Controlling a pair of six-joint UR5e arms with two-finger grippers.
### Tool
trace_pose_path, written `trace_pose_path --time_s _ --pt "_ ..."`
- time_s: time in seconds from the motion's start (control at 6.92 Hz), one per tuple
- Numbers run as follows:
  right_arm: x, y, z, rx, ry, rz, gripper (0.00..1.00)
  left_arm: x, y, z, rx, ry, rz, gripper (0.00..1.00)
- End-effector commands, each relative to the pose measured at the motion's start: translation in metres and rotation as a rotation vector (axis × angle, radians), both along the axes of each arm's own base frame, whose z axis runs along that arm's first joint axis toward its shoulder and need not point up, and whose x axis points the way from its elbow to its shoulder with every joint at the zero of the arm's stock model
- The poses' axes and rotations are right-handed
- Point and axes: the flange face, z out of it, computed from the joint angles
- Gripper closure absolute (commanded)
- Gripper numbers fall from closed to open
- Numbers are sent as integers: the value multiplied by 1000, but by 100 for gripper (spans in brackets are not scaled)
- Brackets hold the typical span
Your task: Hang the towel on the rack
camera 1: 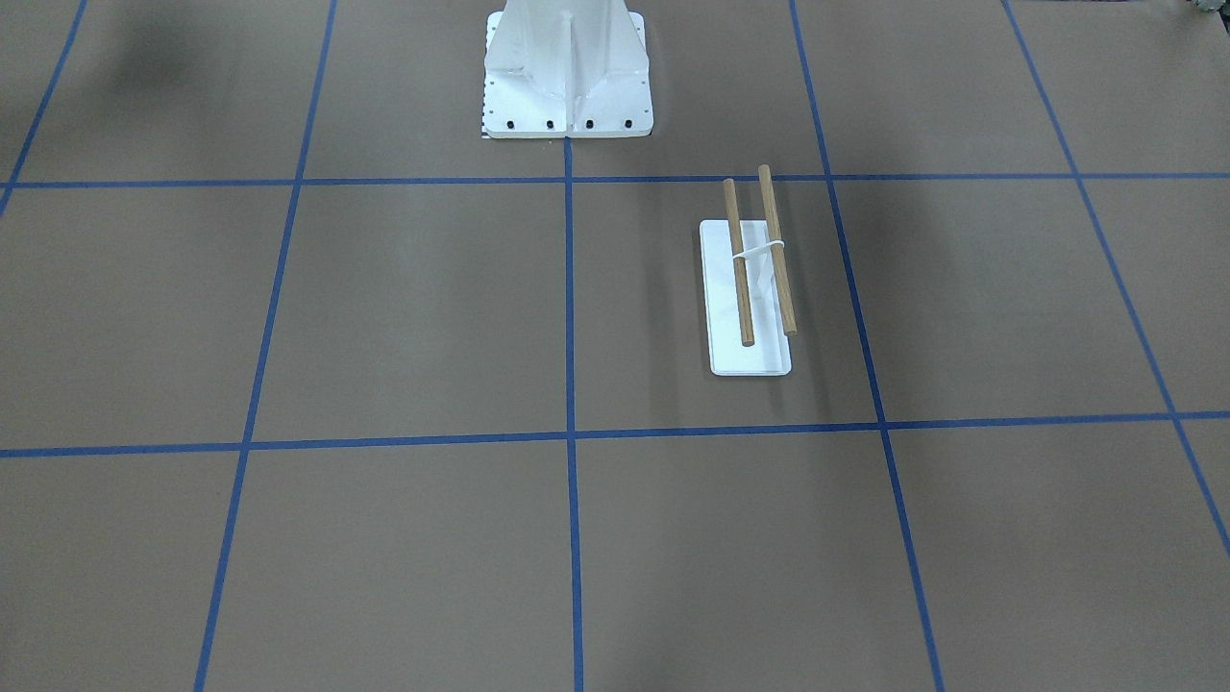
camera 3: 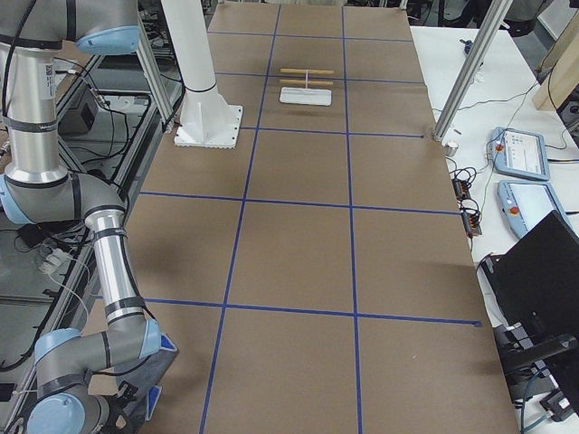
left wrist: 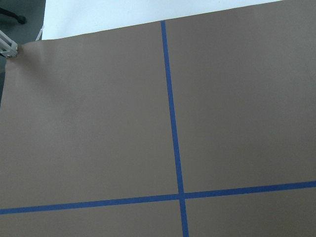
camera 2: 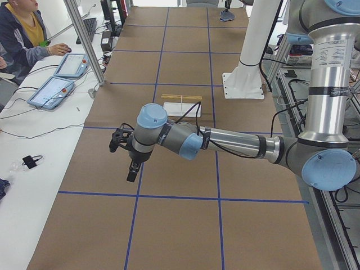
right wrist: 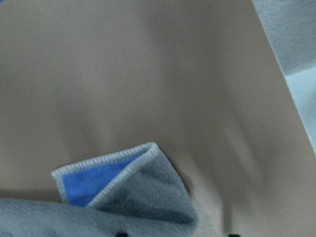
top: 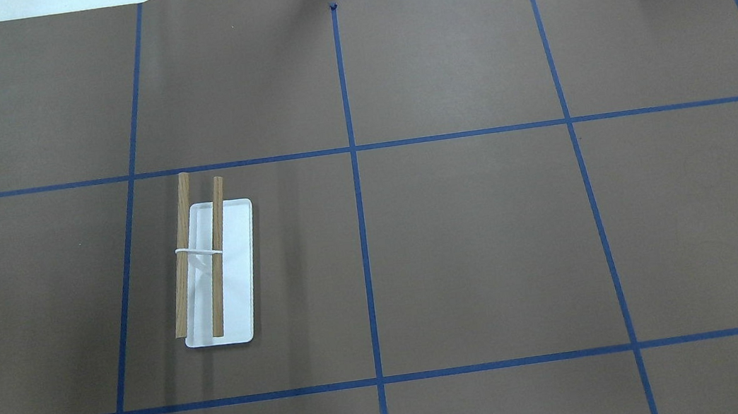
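The rack [top: 217, 270] stands on the table's left half, with a white base and two wooden rods; it also shows in the front view [camera 1: 750, 288], the left view [camera 2: 181, 104] and far off in the right view [camera 3: 307, 86]. The towel [right wrist: 133, 197], dark grey with a folded corner showing blue, lies near the table's edge by the right arm [camera 3: 161, 357]. My right gripper [right wrist: 176, 235] hovers over it; only two dark tips show, set apart. My left gripper [camera 2: 131, 171] hangs above bare table far from the rack; I cannot tell whether it is open.
A large white bolted pedestal [camera 1: 567, 77] stands at the robot's side of the table. Blue tape lines grid the brown table cover. An operator [camera 2: 22, 28] and tablets [camera 2: 53, 90] are at a side bench. An aluminium post [camera 3: 457, 90] stands at the far edge.
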Motion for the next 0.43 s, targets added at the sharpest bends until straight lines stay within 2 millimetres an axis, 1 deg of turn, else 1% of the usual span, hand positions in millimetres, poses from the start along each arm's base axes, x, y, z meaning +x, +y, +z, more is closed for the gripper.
trace_pose_path --time_s 0.0,0.29 --pt "2 -2 1 3 0 1 100 -1 0 1 0 -9 -6 1" --pt "9 -8 -3 18 7 4 100 -1 1 1 -2 -9 -4 1"
